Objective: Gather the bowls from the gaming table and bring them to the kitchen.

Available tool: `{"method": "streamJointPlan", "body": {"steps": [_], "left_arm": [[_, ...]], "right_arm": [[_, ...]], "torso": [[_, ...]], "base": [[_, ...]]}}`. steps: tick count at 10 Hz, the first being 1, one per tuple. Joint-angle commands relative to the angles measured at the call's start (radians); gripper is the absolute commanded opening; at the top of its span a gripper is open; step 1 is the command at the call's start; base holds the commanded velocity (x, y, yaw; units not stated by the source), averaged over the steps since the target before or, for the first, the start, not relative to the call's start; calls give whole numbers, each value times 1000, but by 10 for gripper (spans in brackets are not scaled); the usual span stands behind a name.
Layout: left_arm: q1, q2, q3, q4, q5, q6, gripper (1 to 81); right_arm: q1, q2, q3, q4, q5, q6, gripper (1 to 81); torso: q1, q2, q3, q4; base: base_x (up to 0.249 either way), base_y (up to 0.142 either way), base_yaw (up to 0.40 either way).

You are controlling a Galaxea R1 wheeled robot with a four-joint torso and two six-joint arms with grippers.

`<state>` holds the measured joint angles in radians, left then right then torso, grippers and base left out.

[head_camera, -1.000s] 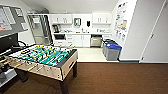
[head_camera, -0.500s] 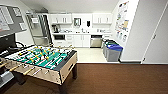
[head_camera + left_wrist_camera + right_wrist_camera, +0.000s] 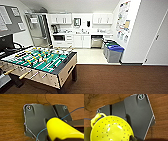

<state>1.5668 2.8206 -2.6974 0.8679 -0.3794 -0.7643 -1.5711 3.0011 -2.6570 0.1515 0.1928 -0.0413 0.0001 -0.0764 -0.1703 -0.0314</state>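
I see the kitchen (image 3: 82,37) ahead past the brown floor (image 3: 120,77), white cabinets along its back wall and grey bins (image 3: 113,52) at its right. A football table (image 3: 40,62) stands near on my left. A yellow perforated bowl (image 3: 110,130) sits at the right wrist, something yellow (image 3: 60,129) at the left; I cannot tell either gripper's state.

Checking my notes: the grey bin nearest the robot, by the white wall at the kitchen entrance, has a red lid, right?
Not quite. In the head view the nearest grey bin by the white wall has a blue lid, not a red one; the rest holds.
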Motion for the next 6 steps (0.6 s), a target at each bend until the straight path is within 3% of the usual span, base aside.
{"method": "streamJointPlan", "body": {"steps": [1, 6], "left_arm": [[-29, -21, -9, 8, 34, -4, 10], [-29, -21, -10, 8, 34, -4, 10]], "right_arm": [[33, -6, 6, -14, -50, -5, 10], [35, -6, 3, -15, -50, -5, 10]], "torso": [[0, 0, 0, 0], [0, 0, 0, 0]], "base": [[146, -73, 0], [144, -73, 0]]}}
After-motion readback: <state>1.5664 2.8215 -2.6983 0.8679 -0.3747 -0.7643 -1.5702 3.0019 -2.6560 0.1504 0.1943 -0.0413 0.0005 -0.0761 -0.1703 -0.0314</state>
